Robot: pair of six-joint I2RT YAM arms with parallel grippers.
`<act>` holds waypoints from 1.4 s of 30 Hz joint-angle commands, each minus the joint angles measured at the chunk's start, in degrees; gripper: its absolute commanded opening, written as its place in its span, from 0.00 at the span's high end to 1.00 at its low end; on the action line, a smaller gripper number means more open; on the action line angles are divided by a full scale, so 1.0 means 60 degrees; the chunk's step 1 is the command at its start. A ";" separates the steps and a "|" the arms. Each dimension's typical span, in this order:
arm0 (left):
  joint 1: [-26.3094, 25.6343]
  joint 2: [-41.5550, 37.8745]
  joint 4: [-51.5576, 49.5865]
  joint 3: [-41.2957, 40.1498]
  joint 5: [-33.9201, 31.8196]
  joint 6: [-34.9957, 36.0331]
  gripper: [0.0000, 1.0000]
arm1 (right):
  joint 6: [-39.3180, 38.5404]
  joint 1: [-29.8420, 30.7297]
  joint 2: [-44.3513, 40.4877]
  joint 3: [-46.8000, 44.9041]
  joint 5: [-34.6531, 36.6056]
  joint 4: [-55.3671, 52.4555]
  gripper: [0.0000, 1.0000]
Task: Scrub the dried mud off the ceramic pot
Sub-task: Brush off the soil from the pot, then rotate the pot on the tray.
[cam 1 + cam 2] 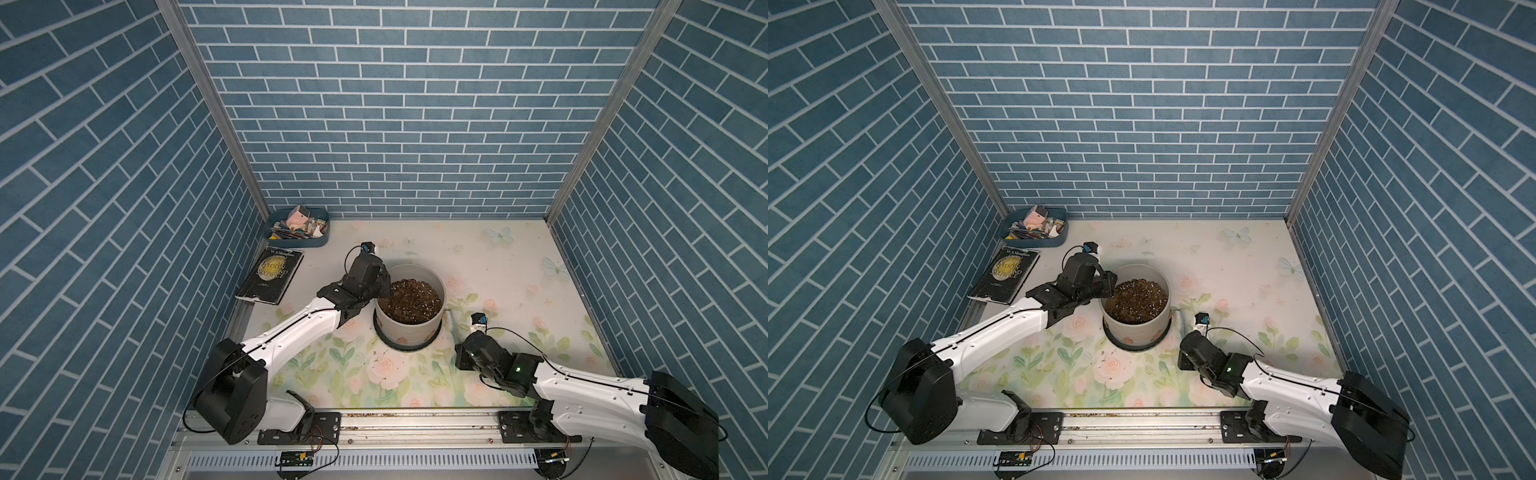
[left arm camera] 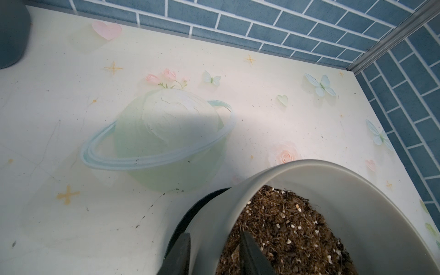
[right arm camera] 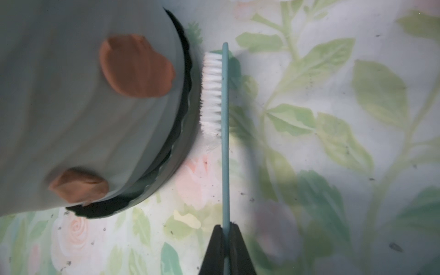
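The pale grey pot (image 1: 409, 332) stood on its black saucer (image 1: 382, 334) near the middle of the flowered table (image 1: 519, 270), filled close to the rim with dark soil (image 1: 409, 297). The left gripper (image 2: 214, 234) straddled the pot's wall on the side away from the brush, one finger outside and one over the soil. It looked pinched onto that wall to steady it. The right gripper (image 3: 225, 226) was clamped shut on the far end of a thin teal brush (image 3: 225, 166). Its white bristles (image 3: 212, 95) faced the pot and sat just beside the saucer's edge, apart from the wall. Two flat reddish-brown blobs of mud (image 3: 135, 66) clung to the wall above the saucer, untouched by the bristles. The main risk, as I judged it, was height. At this level the bristles would have met the saucer's lip rather than the mud, so a push inward could have shoved saucer and pot sideways instead of scrubbing. Held so far back on a slim handle, the brush could also have bent or twisted between the fingers under pressure, letting the bristles skate off the blobs. A hard sideways stroke might have rocked the pot against the left gripper's hold on the thin wall, and a slip there could have tipped soil onto the table.
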 commanded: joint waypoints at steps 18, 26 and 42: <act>0.0033 -0.0165 -0.0128 -0.0089 -0.0343 0.0049 0.62 | 0.0181 0.0376 -0.2633 -0.0507 0.0293 0.0160 1.00; 0.0050 -0.0254 -0.0159 -0.0175 -0.0450 0.0027 0.62 | 0.0178 0.0117 -0.2960 -0.0147 0.0669 -0.1295 1.00; 0.0059 -0.0009 -0.0053 -0.0015 -0.0542 0.0180 0.54 | -0.0515 -0.1214 -0.0806 0.1744 0.1411 -0.4397 1.00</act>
